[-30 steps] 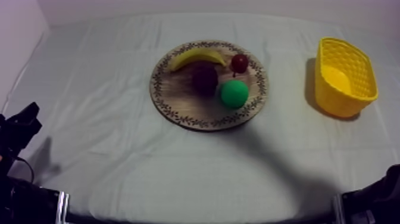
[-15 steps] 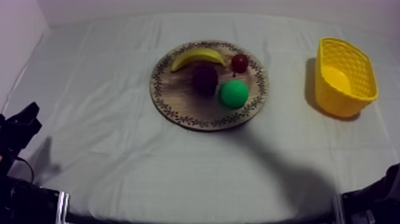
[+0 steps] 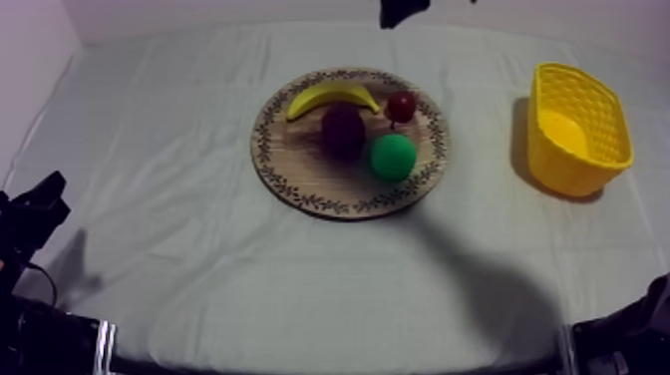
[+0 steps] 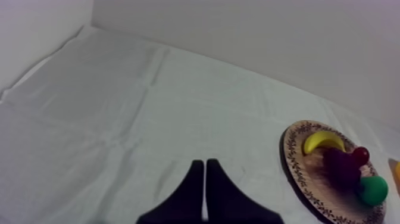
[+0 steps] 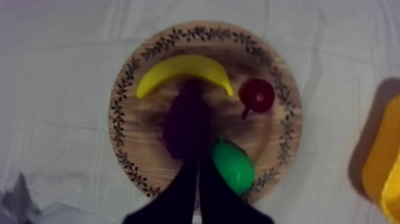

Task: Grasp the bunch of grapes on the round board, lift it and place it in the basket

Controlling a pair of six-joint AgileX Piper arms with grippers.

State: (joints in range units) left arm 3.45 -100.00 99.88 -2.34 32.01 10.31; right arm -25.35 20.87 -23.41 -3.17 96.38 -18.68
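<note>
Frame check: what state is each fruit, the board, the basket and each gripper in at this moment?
left gripper: shut on nothing.
right gripper: shut on nothing, over the board near the grapes.
bunch of grapes: lying on the board, not gripped.
banana: lying on the board.
pear: lying beside the grapes.
small red fruit: on the board.
wooden board: flat, holding four fruits.
yellow basket: upright, no fruit seen inside.

3 fruits hem in the bunch of grapes [image 3: 343, 130] on the wooden board [image 3: 299, 172]. The banana [image 3: 332, 97] lies close along its far side, the small red fruit [image 3: 402, 105] sits near its far right, and the pear [image 3: 393, 157] is just beside its near right. Its left flank faces bare wood. Open cloth [image 3: 489, 209] lies between the board and the yellow basket [image 3: 594, 118], whose mouth opens upward.
</note>
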